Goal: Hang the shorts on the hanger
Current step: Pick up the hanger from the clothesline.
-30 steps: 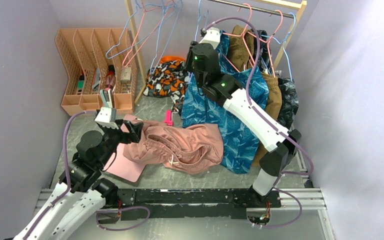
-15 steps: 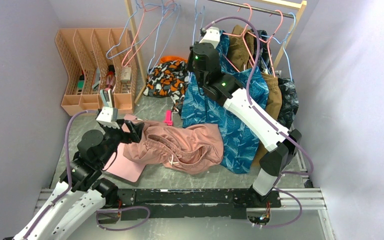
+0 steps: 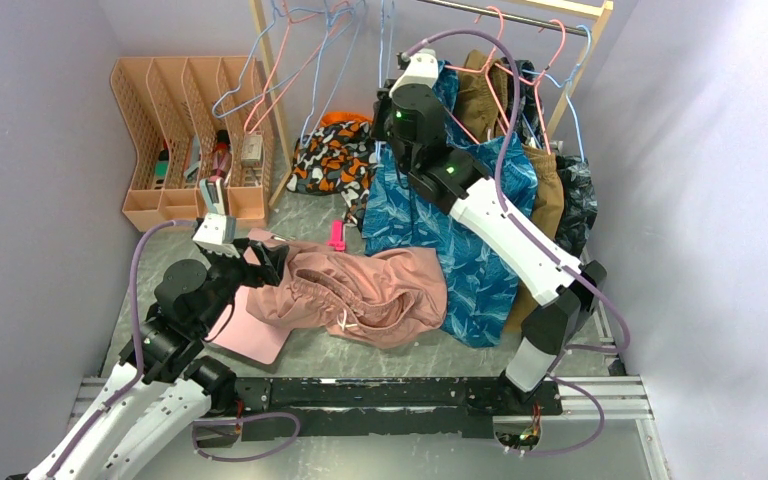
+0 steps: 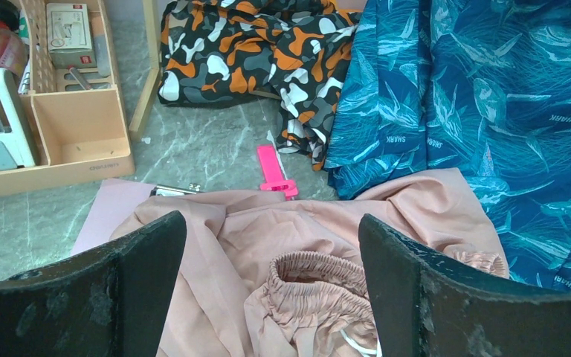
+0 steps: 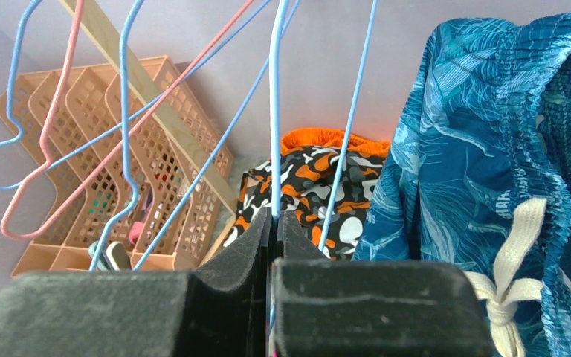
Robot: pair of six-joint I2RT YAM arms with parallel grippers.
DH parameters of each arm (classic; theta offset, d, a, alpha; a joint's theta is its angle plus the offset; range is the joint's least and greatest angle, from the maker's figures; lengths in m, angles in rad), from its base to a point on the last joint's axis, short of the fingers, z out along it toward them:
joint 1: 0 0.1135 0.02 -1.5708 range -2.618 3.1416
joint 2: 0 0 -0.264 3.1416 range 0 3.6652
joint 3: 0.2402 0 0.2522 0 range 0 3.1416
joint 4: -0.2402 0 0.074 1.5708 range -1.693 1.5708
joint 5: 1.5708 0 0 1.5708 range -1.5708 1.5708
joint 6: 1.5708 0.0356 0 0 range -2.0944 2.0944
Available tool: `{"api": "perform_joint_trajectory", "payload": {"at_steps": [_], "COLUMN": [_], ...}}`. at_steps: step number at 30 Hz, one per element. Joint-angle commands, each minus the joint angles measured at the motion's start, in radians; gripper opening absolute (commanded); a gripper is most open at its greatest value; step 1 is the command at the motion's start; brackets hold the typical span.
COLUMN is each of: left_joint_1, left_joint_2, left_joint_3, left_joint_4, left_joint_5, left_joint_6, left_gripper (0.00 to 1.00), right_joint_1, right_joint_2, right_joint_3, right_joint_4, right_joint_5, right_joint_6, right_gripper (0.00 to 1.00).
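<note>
The right claw was clamped shut on a wire of the light-blue hanger, whose top ran out of view, so where it hooked could not be told. The shorts lay crumpled on the bench, touching the blue shark-print garment. The left claw hung spread wide well above them, holding nothing.

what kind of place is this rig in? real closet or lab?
Probably a lab mock-up of a closet corner: a wooden clothes rack with wire hangers and a hung shark-print garment, boxed in by plain lavender walls, on a tabletop.
</note>
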Motion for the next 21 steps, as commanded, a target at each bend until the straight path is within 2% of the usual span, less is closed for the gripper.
{"api": "perform_joint_trajectory", "payload": {"at_steps": [1,11,21], "left_joint_1": [0.005,0.003,0.004], "left_joint_2": [-0.003,-0.001,0.010], "left_joint_3": [0.006,0.006,0.006], "left_joint_4": [0.037,0.036,0.040], "left_joint_5": [0.016,0.016,0.020], "left_joint_6": [0.010,0.012,0.013], "left_gripper": [0.89,0.89,0.89], "right_joint_1": [-0.008,-0.008,-0.009], "right_joint_2": [-0.055,-0.078,-0.140], "right_joint_3": [-0.027,-0.072,-0.276], "right_joint_4": [0.107,0.223,0.443], "right_joint_5": [-0.020,-0.041,-0.040], "right_joint_6": [-0.051,-0.088,-0.174], "right_gripper": [0.00,0.00,0.00]}}
